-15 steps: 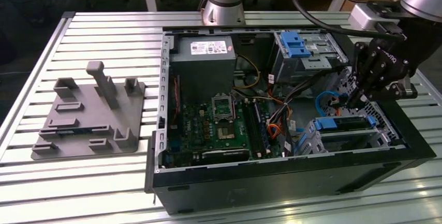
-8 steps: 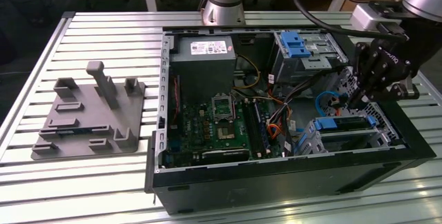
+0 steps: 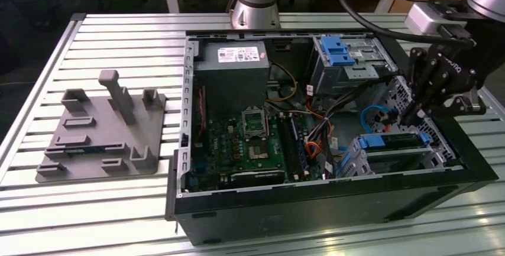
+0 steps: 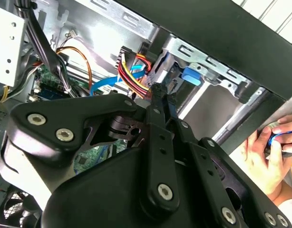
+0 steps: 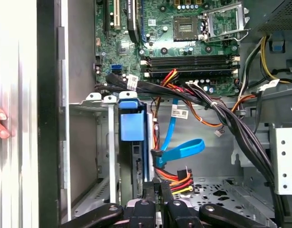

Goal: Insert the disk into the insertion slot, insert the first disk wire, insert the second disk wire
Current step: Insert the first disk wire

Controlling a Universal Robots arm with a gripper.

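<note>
Hovering over drive corner of case [image 3: 316, 206], your gripper [image 3: 412, 114] shows fingers narrow, nearly together. Tips sit just beside red-yellow first disk wire [image 5: 179, 178]; pinching it or not, hard to tell. Disk [image 5: 129, 127] stands inside insertion slot [image 5: 105, 142]. Second disk wire [image 5: 184, 149] loops beside disk, plug end near its edge.

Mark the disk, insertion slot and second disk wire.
the disk [image 5: 129, 127]: first wrist view, on its blue carrier's front tab.
the insertion slot [image 5: 111, 142]: first wrist view, on the cage's metal rail beside the carrier.
the second disk wire [image 5: 185, 149]: first wrist view, on the cable's looped bend.
</note>
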